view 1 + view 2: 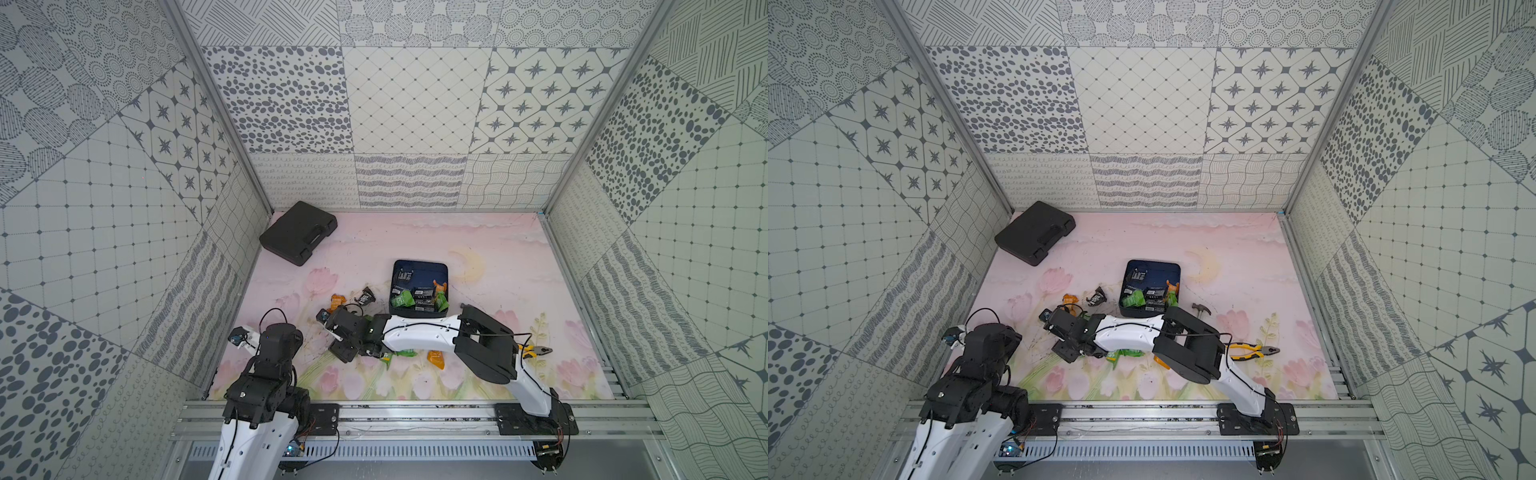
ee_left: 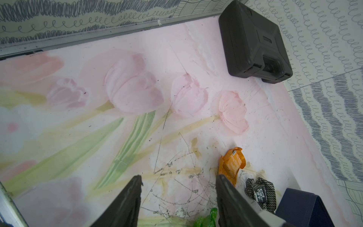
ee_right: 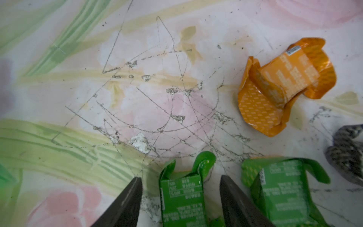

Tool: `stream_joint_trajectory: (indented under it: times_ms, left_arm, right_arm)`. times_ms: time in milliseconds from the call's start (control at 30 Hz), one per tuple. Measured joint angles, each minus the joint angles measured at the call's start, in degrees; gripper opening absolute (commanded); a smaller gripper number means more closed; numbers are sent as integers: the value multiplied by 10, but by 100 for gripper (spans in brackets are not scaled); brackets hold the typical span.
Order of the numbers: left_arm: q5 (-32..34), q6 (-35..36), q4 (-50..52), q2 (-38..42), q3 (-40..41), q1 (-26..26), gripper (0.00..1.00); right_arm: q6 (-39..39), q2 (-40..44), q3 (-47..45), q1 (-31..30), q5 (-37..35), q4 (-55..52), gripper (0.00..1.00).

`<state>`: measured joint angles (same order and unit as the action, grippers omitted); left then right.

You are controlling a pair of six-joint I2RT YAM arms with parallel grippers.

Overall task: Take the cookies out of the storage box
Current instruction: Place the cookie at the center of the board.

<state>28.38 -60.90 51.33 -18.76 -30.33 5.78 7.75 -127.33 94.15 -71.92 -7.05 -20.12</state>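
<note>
Cut off at the frame edge: bright green crinkly wrapped packet [image 3: 181,194] between the fingers of my right claw [image 3: 179,179]. Second green packet [image 3: 282,192] just outside one finger, also clipped, print blurred. Black-and-white patterned packet [image 3: 347,153] farther out, blurred and clipped. Beside my left claw [image 2: 178,177], only a corner of the dark navy-blue box [image 2: 306,208] shows. In a top view my right arm [image 1: 1125,332] hides most of the small hammer [image 1: 1201,308].

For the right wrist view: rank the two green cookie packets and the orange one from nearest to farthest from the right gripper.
1. Green packet: lying between the open jaws of the right gripper, nearest.
2. Second green packet: just outside one jaw, beside the first.
3. Orange packet: farther ahead, off to the same side as the second green one.
</note>
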Motion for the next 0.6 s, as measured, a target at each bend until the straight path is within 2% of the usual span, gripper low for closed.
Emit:
stream_joint_trajectory:
  times_ms: [100, 300, 433, 600]
  left_arm:
    - [-14, 25, -18, -30, -14, 0, 65]
    - [-71, 88, -73, -106, -47, 0, 70]
    - [-137, 131, -119, -164, -73, 0, 70]
    - [-243, 186, -176, -241, -115, 1, 69]
  right_arm:
    - [-5, 33, -14, 0, 2, -2, 71]
    - [9, 195, -101, 16, -2, 24, 69]
    - [48, 291, -168, 49, -14, 46, 69]
    - [108, 365, -256, 103, -25, 42, 68]
